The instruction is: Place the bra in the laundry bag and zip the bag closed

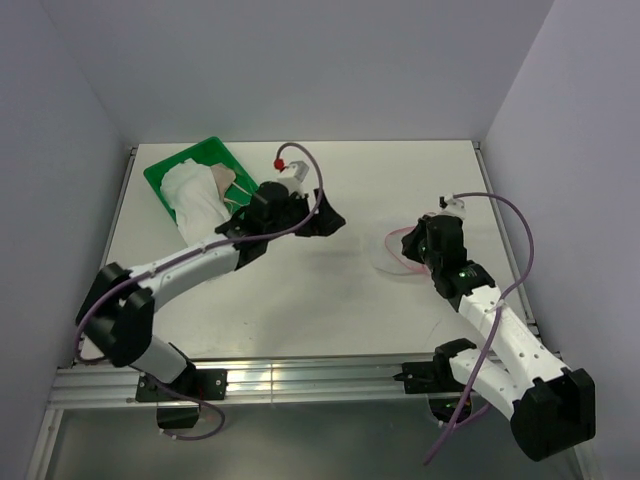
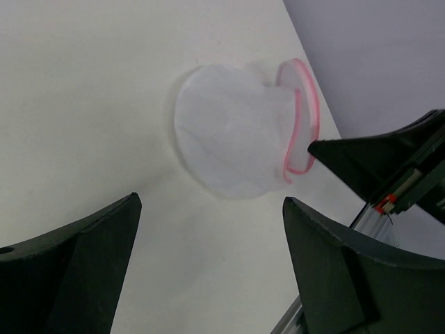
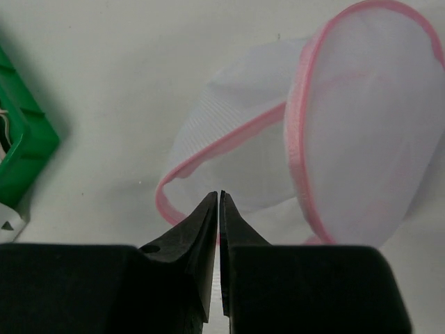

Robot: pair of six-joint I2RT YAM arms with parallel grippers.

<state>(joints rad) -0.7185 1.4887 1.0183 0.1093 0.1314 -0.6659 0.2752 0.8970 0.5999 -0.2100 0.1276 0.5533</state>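
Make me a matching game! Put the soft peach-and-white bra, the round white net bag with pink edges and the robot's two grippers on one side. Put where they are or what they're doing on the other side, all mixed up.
1. pale peach-and-white fabric bra
2. round white mesh laundry bag with pink edging
3. left gripper
4. right gripper

A. fingers wide apart
B. lying in the green plastic tray
C. fingers closed at the pink rim
D. on the white table, unzipped

Pairs: 1-B, 2-D, 3-A, 4-C

we counted one bra (image 1: 195, 195), one bag (image 2: 236, 132), one tray (image 1: 185, 155), one table (image 1: 330, 310), and two grippers: left (image 2: 208, 203), right (image 3: 220, 198).
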